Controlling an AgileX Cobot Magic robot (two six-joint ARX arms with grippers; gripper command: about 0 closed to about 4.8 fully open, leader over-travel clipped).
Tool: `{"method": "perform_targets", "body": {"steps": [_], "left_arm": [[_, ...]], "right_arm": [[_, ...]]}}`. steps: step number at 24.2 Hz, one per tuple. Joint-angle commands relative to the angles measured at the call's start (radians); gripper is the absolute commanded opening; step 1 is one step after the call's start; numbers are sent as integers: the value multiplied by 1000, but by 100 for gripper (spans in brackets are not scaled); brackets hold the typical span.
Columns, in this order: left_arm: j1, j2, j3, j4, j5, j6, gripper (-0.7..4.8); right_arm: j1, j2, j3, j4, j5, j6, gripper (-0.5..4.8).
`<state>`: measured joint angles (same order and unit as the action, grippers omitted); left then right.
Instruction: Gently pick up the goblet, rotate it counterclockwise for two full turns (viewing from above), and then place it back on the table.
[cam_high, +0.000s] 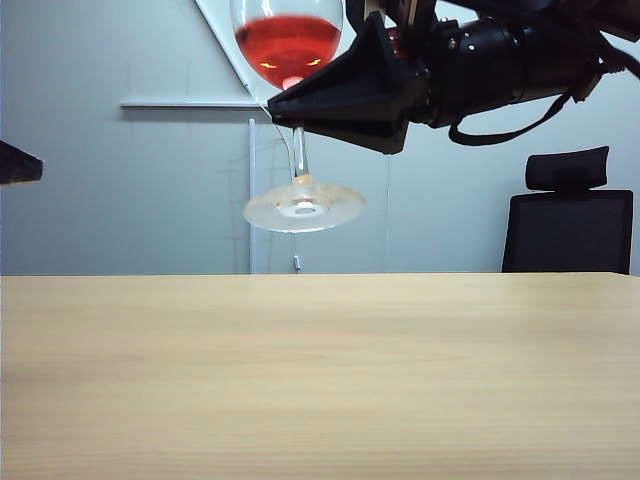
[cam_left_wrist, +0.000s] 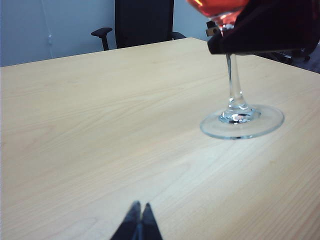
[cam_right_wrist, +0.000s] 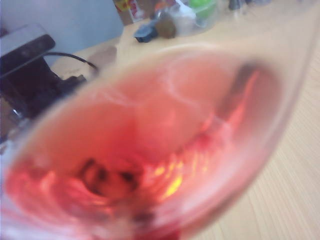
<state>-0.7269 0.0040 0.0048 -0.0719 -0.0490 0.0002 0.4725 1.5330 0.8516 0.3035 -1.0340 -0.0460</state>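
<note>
Gripping goblet (cam_high: 298, 120) stem: right gripper (cam_high: 300, 118); clear of table (cam_high: 320, 380) | left gripper (cam_left_wrist: 139, 220) closed

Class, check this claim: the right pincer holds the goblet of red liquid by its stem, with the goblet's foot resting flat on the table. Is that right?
Not quite. The right pincer does hold the goblet of red liquid by its stem, but the foot is not resting on the table: it hangs tilted in the air, clear of the tabletop. The exterior view shows the gap beneath it.
</note>
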Motion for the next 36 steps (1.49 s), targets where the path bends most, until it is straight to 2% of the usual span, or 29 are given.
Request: {"method": "perform_targets", "body": {"steps": [1, 7, 8, 12, 15, 22, 24, 30, 33, 36], "left_arm": [[-1, 2, 4, 5, 4, 0, -5], [-1, 2, 4, 5, 4, 0, -5], [-1, 2, 4, 5, 4, 0, -5], [-1, 2, 4, 5, 4, 0, -5], [-1, 2, 4, 5, 4, 0, -5], [-1, 2, 4, 5, 4, 0, -5], [-1, 2, 4, 5, 4, 0, -5], [-1, 2, 4, 5, 4, 0, -5], [-1, 2, 4, 5, 4, 0, -5], [-1, 2, 4, 5, 4, 0, -5]], "right_arm": [[1, -28, -28, 168, -15, 77, -5], [1, -49, -107, 415, 60, 205, -5], [1, -49, -134, 492, 87, 243, -5], [1, -49, -183, 540, 224, 261, -5], [1, -48, -234, 583, 357, 232, -5], [2, -46, -267, 613, 476, 153, -5], [14, -32, -267, 621, 525, 69, -5], [17, 56, -267, 707, 569, 50, -5], [27, 153, -266, 829, 562, 22, -5], [27, 208, -265, 880, 564, 15, -5]]}}
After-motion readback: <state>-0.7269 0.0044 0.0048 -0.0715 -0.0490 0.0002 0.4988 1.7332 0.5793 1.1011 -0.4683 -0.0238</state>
